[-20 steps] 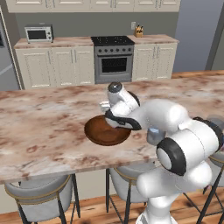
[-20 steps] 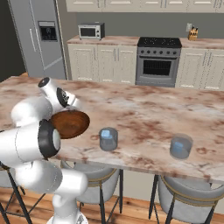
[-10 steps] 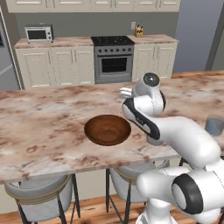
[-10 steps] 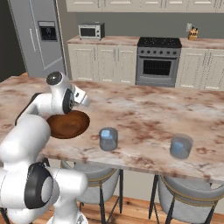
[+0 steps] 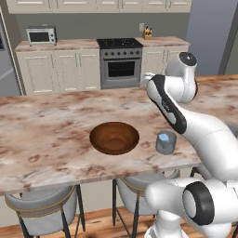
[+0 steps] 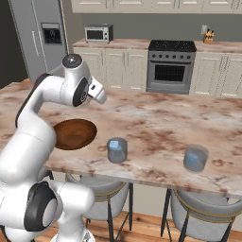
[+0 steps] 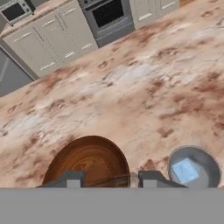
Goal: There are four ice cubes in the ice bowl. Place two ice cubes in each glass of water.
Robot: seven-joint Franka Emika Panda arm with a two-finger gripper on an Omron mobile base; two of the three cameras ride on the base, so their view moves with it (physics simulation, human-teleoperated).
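Now the pincer [image 7: 112,178] is wide open, up over the tabletop [image 7: 144,87]. Below it, the ice bowl [image 7: 89,159] is seen just beside a glass of water [image 7: 205,157], and one ice cube [image 7: 185,169] is seen in that glass. No cube is pinched. If one is let go too early, it could be dropped on the tabletop. The glass could also be bumped and spilled.

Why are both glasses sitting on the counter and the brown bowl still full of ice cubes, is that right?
Not quite. Both glasses do sit on the counter, but the brown bowl holds no ice cubes. The left base view shows its bare wooden inside.
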